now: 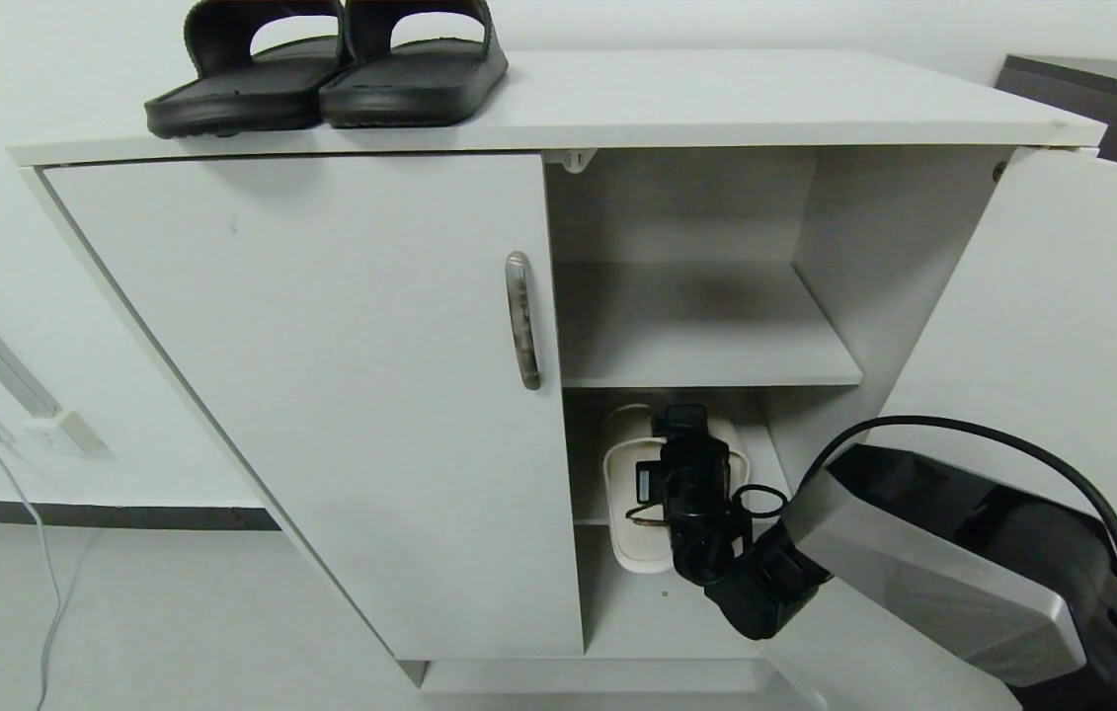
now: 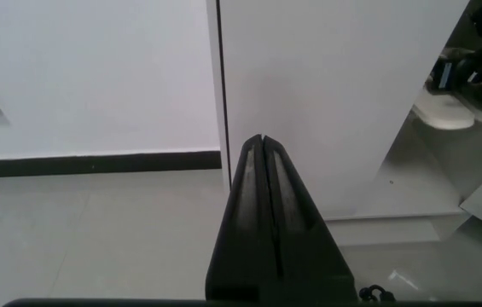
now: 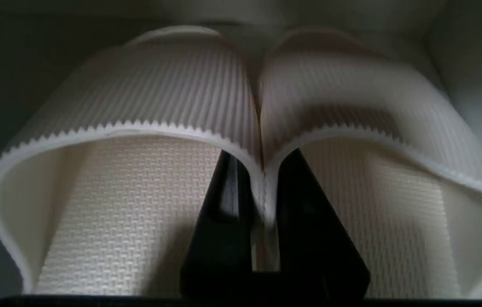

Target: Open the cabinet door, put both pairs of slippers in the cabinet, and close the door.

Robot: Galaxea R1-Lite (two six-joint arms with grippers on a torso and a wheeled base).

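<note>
The step in hand is stowing the first pair. The right gripper [image 3: 262, 222] is inside the lower compartment [image 1: 637, 612] of the cabinet [image 1: 716, 89], pinched shut on the two adjoining inner strap edges of the white slippers [image 1: 629, 523]. The right door [image 1: 1062, 316] stands open. The next move calls for opening the jaws and backing straight out without dragging the pair, then fetching the black slippers [image 1: 331, 74] from the cabinet top. The left gripper [image 2: 262, 153] is fully closed and empty, low before the closed left door [image 1: 321, 395].

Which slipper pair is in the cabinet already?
The white pair, in the lower compartment, pinched by the right gripper; the black pair sits on the cabinet top.
</note>
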